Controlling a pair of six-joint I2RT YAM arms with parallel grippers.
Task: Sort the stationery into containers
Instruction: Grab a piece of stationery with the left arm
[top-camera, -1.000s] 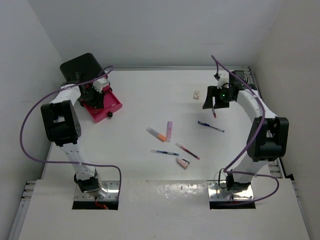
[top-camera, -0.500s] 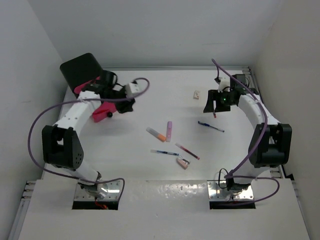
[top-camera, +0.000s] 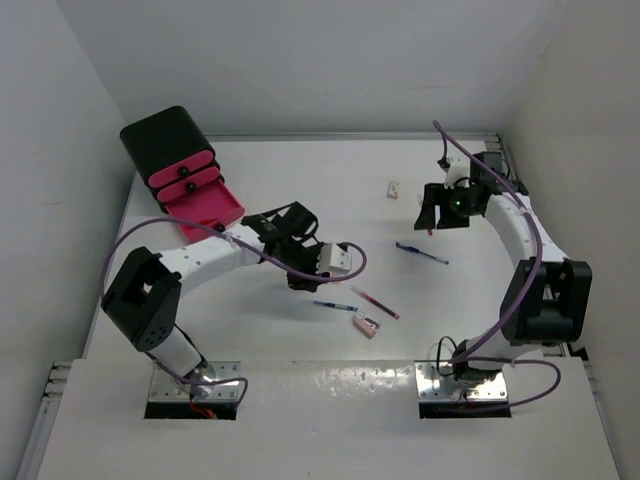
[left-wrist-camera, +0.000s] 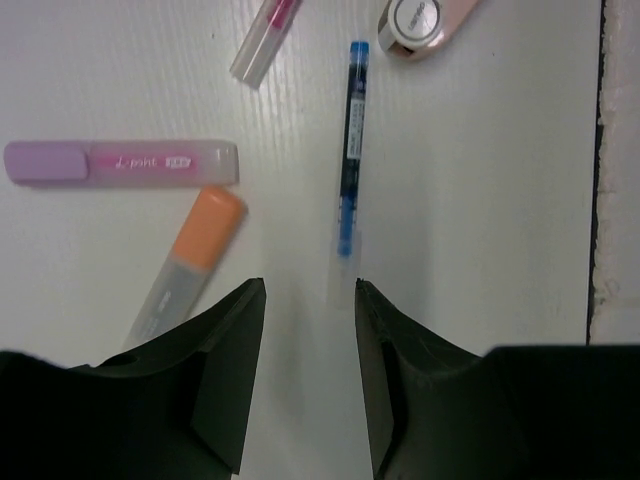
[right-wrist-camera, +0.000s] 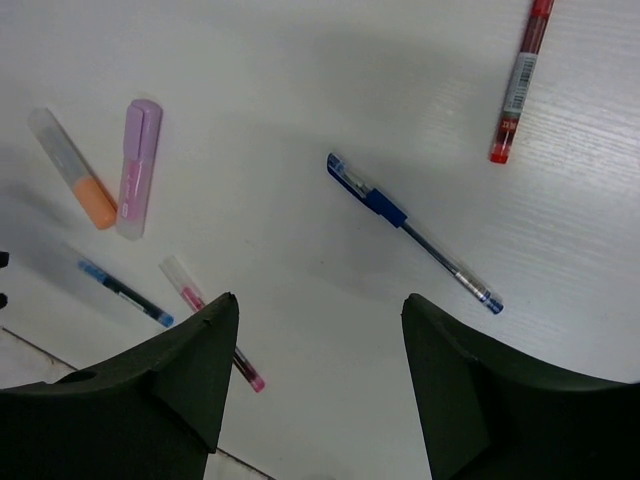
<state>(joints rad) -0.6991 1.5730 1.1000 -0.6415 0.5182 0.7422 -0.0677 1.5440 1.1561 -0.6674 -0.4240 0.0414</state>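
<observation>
**State of the arms**

- The left end effector (left-wrist-camera: 308, 290) hangs low over the middle of the surface (top-camera: 300, 180). Its jaws are partly apart and nothing is between them.
- One second ago it was at the pulled-out drawer beside the cabinet. Half a second ago it was swinging clear of it.
- The right end effector (right-wrist-camera: 320, 300) is wide open and holds nothing. It hovers at the far right, almost where it was a second ago; only its arm has shifted slightly.

**Location of the stationery**

- The lilac marker (left-wrist-camera: 120, 162) and the orange-and-white marker (left-wrist-camera: 185, 265) lie just ahead of the left finger. They were exposed in the earlier overhead view; the left arm now covers them there.
- The thin blue pen (left-wrist-camera: 350, 160) lies ahead of the right finger, with one end close to the fingertip.
- The pinkish block (top-camera: 366, 324) and the dark red pen (top-camera: 375, 302) lie on the right side of the same cluster.
- The blue pen (top-camera: 421, 253) lies near the right end effector, and a red pen (right-wrist-camera: 520, 85) lies beyond it.
- The white block (top-camera: 393, 187) lies apart at the far side.
- No item has moved from its earlier place.

**Containers**

- The black cabinet (top-camera: 165, 135) stands in the far left corner.
- Its bottom drawer (top-camera: 205, 208) remains pulled out. The upper drawers (top-camera: 183, 172) are shut.
</observation>
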